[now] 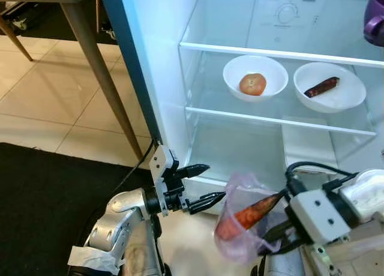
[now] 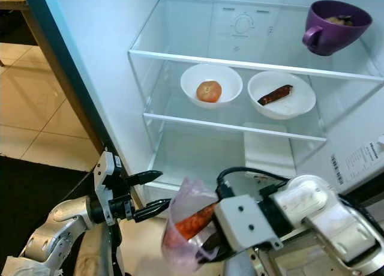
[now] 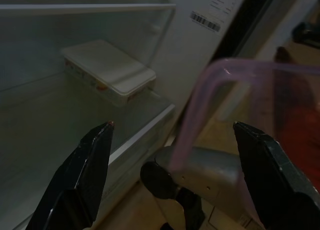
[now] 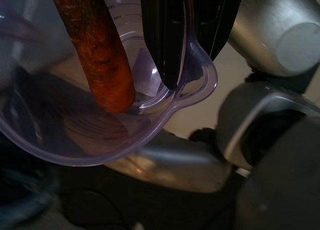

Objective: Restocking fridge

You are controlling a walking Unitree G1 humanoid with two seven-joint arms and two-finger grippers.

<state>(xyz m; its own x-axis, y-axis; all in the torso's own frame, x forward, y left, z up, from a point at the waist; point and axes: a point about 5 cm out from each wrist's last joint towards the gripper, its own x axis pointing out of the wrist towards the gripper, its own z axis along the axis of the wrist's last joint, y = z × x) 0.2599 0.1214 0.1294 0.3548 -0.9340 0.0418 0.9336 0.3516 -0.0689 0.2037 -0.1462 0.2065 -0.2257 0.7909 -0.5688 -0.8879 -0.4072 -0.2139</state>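
We see the fridge open ahead. Its middle shelf (image 2: 234, 127) carries two white bowls (image 2: 211, 84) side by side toward the back, leaving its front edge free. The top shelf (image 2: 198, 59) is bare along its left, with a purple cup (image 2: 336, 25) at its right corner. Below, a white lidded box (image 2: 268, 150) sits at the right.
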